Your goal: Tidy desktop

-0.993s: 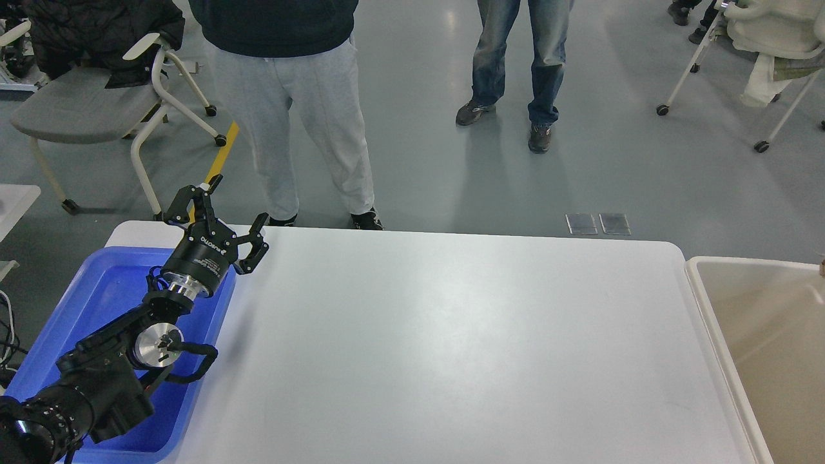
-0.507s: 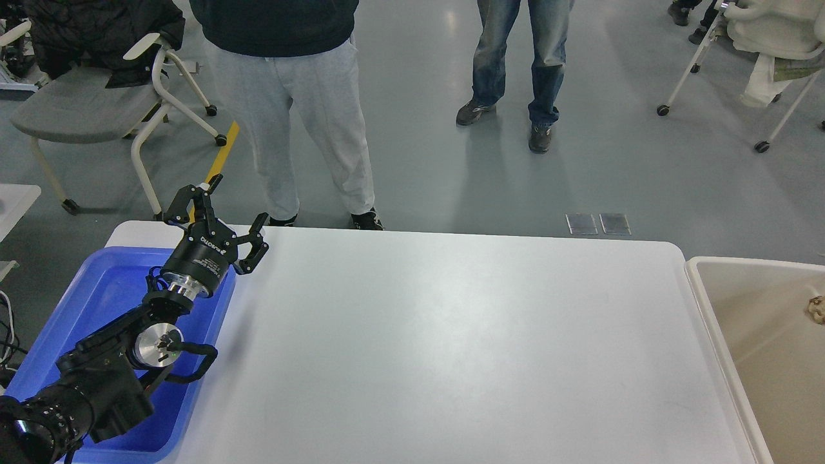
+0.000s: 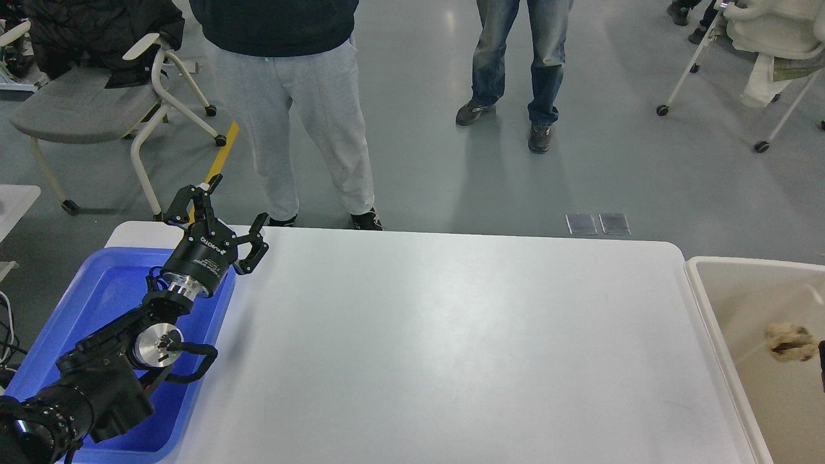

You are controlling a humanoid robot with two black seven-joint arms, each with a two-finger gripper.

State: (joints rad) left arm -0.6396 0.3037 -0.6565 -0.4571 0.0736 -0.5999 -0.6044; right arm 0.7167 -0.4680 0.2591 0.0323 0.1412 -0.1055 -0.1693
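The white desktop [image 3: 451, 335] fills the middle of the head view and is bare. My left gripper [image 3: 238, 201] is open and empty, held above the desktop's far left corner, over the far right rim of the blue tray [image 3: 97, 290]. A crumpled beige lump [image 3: 789, 341] is inside the beige tub [image 3: 728, 303] at the right. A dark sliver [image 3: 822, 367] at the right edge, just beside the lump, may be my right arm. Its fingers do not show.
Two people stand just beyond the far edge of the desktop, one in grey trousers [image 3: 303, 116] and one in jeans [image 3: 515, 64]. Chairs stand at the back left [image 3: 90, 103] and the back right [image 3: 767, 38].
The beige lump came in at the right edge and moved down and to the left inside the tub. The left arm has not moved.
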